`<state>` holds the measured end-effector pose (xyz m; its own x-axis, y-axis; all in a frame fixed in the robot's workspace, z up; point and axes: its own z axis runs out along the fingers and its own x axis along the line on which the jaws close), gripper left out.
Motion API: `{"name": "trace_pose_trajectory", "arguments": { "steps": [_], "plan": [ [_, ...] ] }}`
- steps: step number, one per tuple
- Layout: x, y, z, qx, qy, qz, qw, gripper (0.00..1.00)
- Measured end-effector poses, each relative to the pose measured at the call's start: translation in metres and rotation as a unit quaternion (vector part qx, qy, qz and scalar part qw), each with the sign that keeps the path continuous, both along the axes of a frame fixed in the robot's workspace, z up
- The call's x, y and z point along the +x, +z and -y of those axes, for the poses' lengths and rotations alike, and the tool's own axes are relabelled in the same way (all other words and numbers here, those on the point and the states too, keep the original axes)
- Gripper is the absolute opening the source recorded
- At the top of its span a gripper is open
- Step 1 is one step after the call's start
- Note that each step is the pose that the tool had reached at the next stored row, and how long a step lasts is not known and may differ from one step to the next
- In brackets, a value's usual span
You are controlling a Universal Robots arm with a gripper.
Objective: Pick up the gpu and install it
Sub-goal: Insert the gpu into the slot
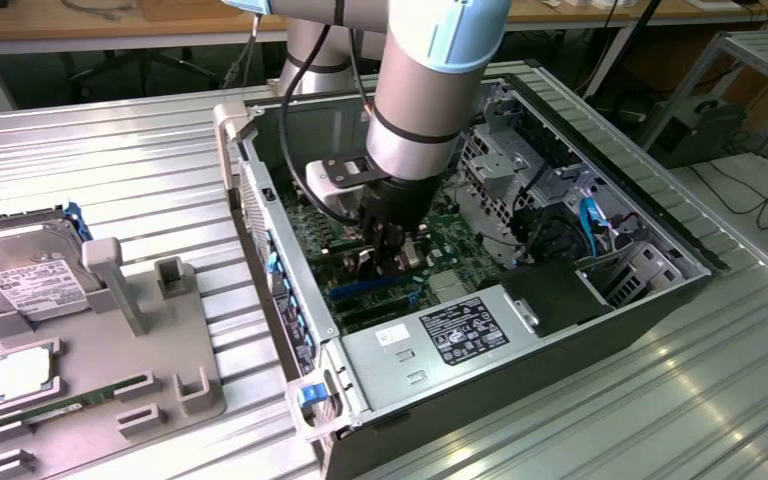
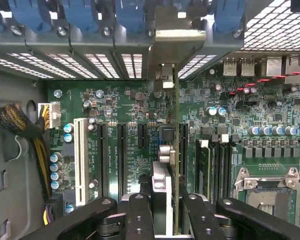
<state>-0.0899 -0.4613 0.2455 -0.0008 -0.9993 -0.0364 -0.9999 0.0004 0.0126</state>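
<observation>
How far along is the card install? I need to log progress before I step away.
Done: the gpu is off the tray and down inside the computer case. In hand: the gripper has its jaws closed on the card's edge, holding it upright over the motherboard, bracket toward the rear slots. Left: whether it is fully seated cannot be told; the jaws have not let go.
</observation>
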Motion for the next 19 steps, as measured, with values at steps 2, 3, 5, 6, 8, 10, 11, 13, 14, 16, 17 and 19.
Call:
{"name": "trace_pose_trajectory", "arguments": {
  "steps": [2, 3, 5, 6, 8, 10, 11, 13, 14, 16, 17, 19],
  "plan": [
    [-0.0001, -0.0012, -0.0001, -0.0001, 0.0, -0.0001, 1.0, 0.28],
    [-0.0005, -0.0015, -0.0003, -0.0001, 0.0, -0.0004, 1.0, 0.28],
    [-0.0012, -0.0018, -0.0008, 0.0, -0.001, -0.001, 1.0, 0.28],
    [-0.0012, -0.0024, -0.001, 0.0, -0.001, -0.0014, 1.0, 0.28],
    [-0.0014, -0.0037, -0.0016, -0.0001, -0.001, -0.0025, 1.0, 0.28],
    [-0.0015, -0.0049, -0.0019, 0.0, -0.002, -0.0036, 1.0, 0.28],
    [-0.0016, -0.0054, -0.0019, -0.0001, -0.002, -0.004, 1.0, 0.28],
    [-0.0017, -0.0063, -0.002, -0.0001, -0.002, -0.005, 1.0, 0.28],
    [-0.0017, -0.0067, -0.002, -0.0001, -0.002, -0.0057, 1.0, 0.28],
    [-0.0017, -0.0069, -0.002, -0.0002, -0.002, -0.0065, 1.0, 0.28],
    [-0.0021, -0.007, -0.002, 0.0, -0.002, -0.0067, 1.0, 0.28],
    [-0.0027, -0.007, -0.002, 0.0, -0.002, -0.0068, 1.0, 0.28]
  ]
}}
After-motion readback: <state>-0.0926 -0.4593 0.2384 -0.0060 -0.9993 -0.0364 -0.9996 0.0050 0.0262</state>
